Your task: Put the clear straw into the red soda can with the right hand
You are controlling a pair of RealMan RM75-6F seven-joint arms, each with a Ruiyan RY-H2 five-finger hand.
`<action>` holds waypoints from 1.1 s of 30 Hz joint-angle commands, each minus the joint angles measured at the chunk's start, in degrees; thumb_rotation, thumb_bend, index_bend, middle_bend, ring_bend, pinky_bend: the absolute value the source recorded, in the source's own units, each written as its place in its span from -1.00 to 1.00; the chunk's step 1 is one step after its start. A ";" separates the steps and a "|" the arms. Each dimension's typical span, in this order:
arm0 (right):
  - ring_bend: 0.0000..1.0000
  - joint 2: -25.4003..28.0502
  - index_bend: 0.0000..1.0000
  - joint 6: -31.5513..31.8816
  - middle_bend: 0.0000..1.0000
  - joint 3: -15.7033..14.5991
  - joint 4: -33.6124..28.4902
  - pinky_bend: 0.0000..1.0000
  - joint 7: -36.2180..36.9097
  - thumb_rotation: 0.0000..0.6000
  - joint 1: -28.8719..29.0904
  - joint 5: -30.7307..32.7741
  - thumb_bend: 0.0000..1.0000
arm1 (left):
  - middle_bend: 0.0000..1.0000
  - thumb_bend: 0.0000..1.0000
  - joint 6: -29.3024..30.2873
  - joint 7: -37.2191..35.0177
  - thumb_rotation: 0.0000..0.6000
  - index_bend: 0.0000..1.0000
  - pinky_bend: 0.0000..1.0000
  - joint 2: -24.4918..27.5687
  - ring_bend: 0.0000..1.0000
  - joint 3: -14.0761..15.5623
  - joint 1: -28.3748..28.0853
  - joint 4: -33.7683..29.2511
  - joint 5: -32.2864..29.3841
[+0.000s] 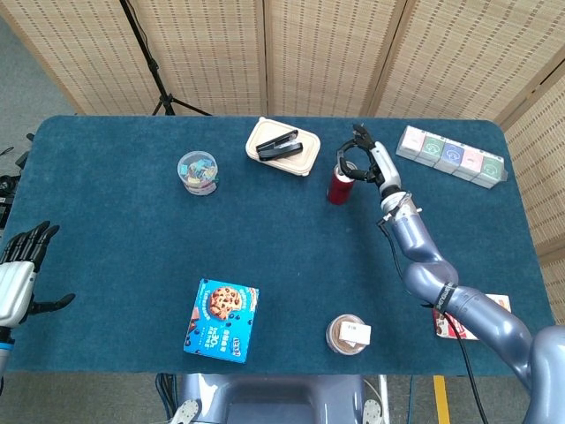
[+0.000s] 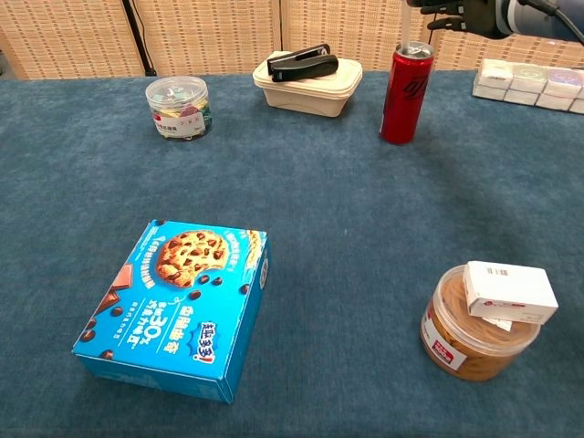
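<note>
Table [image 1: 124, 238]: blue cloth, carrying everything.
Cookie box [image 2: 178, 306]: blue, lying flat, well in front of the red soda can and to its left.
Right robot hand [image 1: 364, 162]: poised just above the red soda can's top, fingers curled; cannot tell whether pinching the straw.
Left robot hand [image 1: 19, 269]: far left of the can, fingers spread, holding nothing.
Red soda can [image 2: 404, 93]: upright, right of the beige lunch box [image 2: 307, 88].
Clear straw [image 2: 402, 20]: upright, rising from the can's top.

Even, bright overhead light in both views, soft short shadows under objects (can [image 2: 405, 92], box [image 2: 179, 305]). Sharp focus, no glare; slight wide-angle stretch at chest-view edges.
</note>
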 commanded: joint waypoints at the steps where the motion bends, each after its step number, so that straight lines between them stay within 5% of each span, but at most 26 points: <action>1: -1.00 -0.08 -0.04 0.26 -1.00 0.06 0.26 -1.00 0.12 1.00 0.06 -0.33 -0.03 | -1.00 -1.00 0.11 0.08 1.00 -1.00 -1.00 0.01 -1.00 -0.04 0.03 0.03 -0.08; 6: -1.00 0.37 -0.25 0.48 -1.00 0.03 -0.54 -1.00 1.43 1.00 -0.26 -2.04 -0.29 | -1.00 -1.00 0.18 0.31 1.00 -1.00 -1.00 0.00 -1.00 0.04 0.04 0.02 0.07; 17: -1.00 3.59 -0.40 4.92 -1.00 -0.86 -5.52 -1.00 0.10 1.00 -2.05 -5.99 -0.29 | -1.00 -1.00 0.77 0.15 1.00 -1.00 -1.00 0.19 -1.00 0.18 0.34 0.09 0.56; 20: -1.00 6.73 -0.49 10.02 -1.00 -4.10 -9.15 -1.00 -5.42 1.00 -4.34 -11.26 -0.38 | -1.00 -1.00 1.00 0.49 1.00 -1.00 -1.00 0.29 -1.00 0.36 0.57 0.19 0.60; 25: -1.00 10.56 -0.72 22.30 -1.00 -10.89 -11.18 -1.00 -25.56 1.00 -8.49 -19.37 -0.98 | -1.00 -1.00 1.49 1.04 1.00 -1.00 -1.00 0.58 -1.00 0.57 0.93 -0.05 0.77; 29: -1.00 15.73 -0.96 30.68 -1.00 -15.28 -18.69 -1.00 -36.84 1.00 -14.90 -22.21 -1.00 | -1.00 -1.00 2.35 1.42 1.00 -1.00 -1.00 0.65 -1.00 0.72 1.37 0.18 1.22; 33: -1.00 19.82 -1.00 35.74 -1.00 -19.41 -24.86 -1.00 -42.77 1.00 -20.34 -23.92 -1.00 | -1.00 -1.00 3.57 1.68 1.00 -1.00 -1.00 0.55 -1.00 0.78 1.90 0.43 1.89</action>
